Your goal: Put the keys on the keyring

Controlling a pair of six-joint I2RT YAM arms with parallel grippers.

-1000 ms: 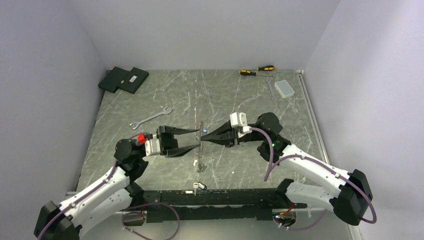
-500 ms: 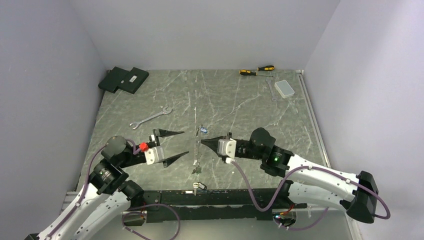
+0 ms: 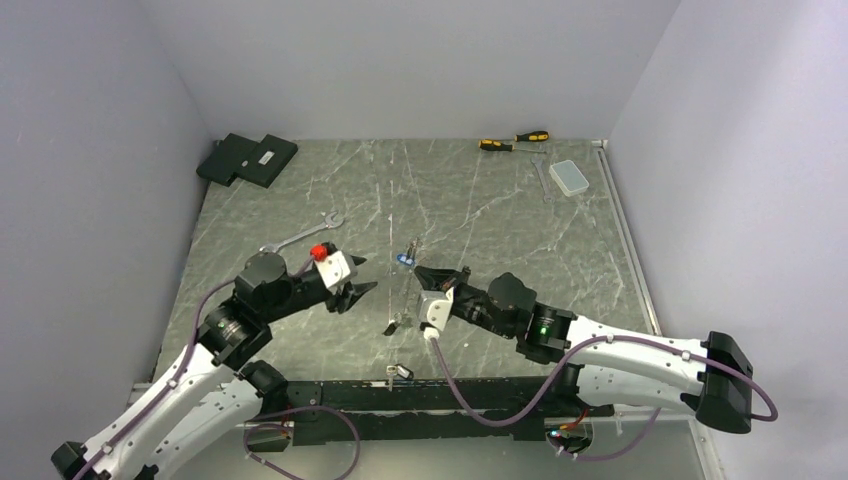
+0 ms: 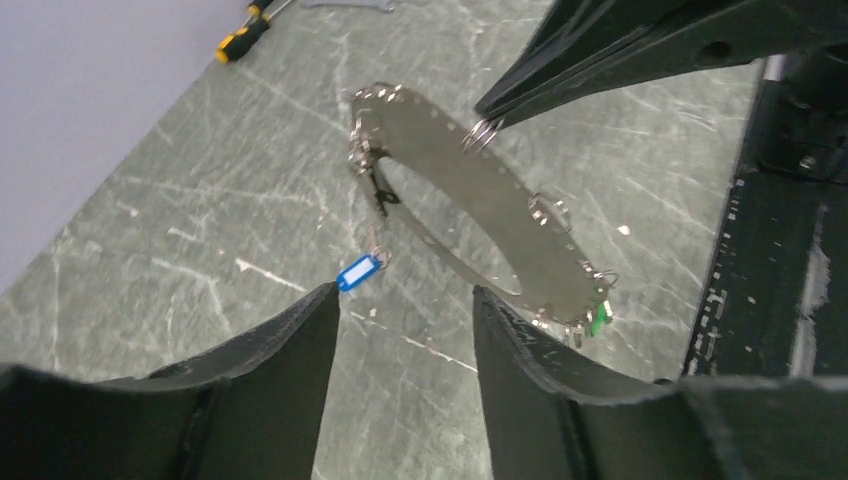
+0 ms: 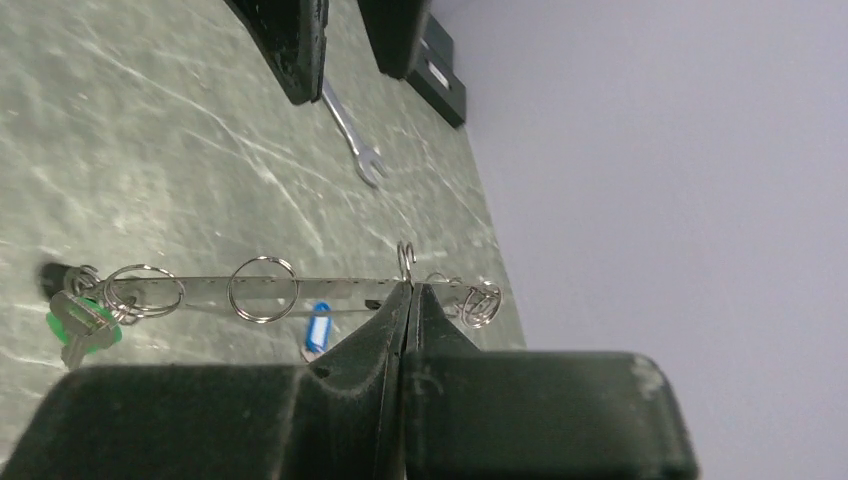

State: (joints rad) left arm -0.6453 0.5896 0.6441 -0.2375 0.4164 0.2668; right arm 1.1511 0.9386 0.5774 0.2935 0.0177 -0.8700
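Grey-green marbled table (image 3: 480, 200) sits boxed in by 3 plain pale lilac walls (image 3: 400, 60) at 9, 12 and 3 o'clock, evenly lit.

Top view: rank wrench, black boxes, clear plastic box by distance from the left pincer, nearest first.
1. wrench, just beyond the left pincer, slightly left.
2. black boxes, far-left corner.
3. clear plastic box, far right side.

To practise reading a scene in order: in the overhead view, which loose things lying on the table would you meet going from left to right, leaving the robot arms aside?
In order: black boxes → wrench → blue key → screwdrivers → clear plastic box.
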